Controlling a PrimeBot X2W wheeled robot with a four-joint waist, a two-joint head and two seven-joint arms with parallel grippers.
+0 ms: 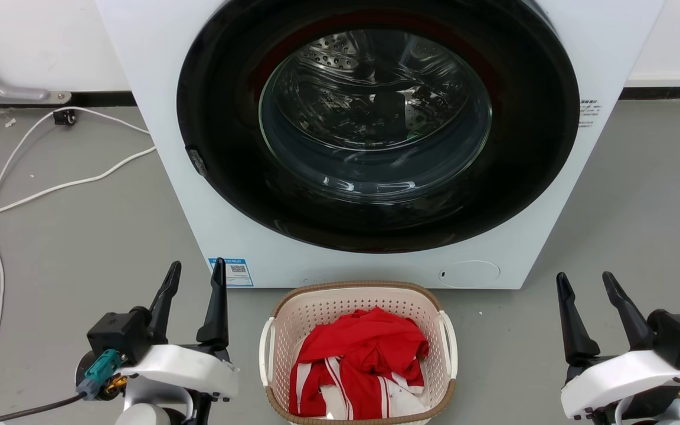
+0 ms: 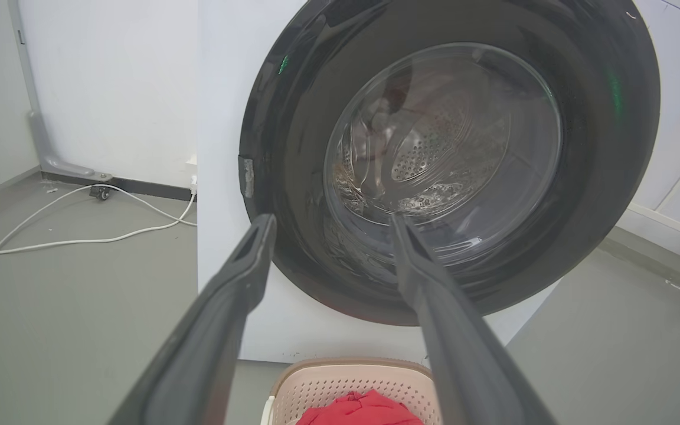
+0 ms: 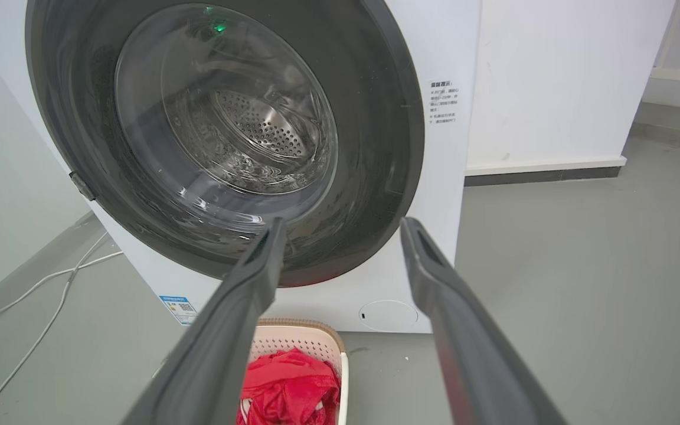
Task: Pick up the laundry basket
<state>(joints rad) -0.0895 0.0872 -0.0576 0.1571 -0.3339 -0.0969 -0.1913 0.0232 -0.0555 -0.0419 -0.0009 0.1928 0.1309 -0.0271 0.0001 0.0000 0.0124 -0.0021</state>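
Because the laundry basket (image 1: pixel 328 310) sits bottom centre, just before the washing machine (image 1: pixel 157 118), I hold my left gripper (image 1: pixel 197 265) lower left and right gripper (image 1: pixel 585 277) lower right, flanking it. Both stand empty, fingers apart (ready, I judge, for its white handles (image 1: pixel 266 348)).

The laundry basket (image 1: pixel 329 309), holding red clothing (image 1: pixel 363 354), stands before the washer (image 1: pixel 151 71), between the spread left claw (image 1: pixel 196 262) and right claw (image 1: pixel 584 275).

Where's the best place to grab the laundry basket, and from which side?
Probably by its two white side handles: left gripper on the left handle, right gripper on the right handle, each from its own outer side. They stand off the laundry basket's walls as loops, and red clothes fill the middle.
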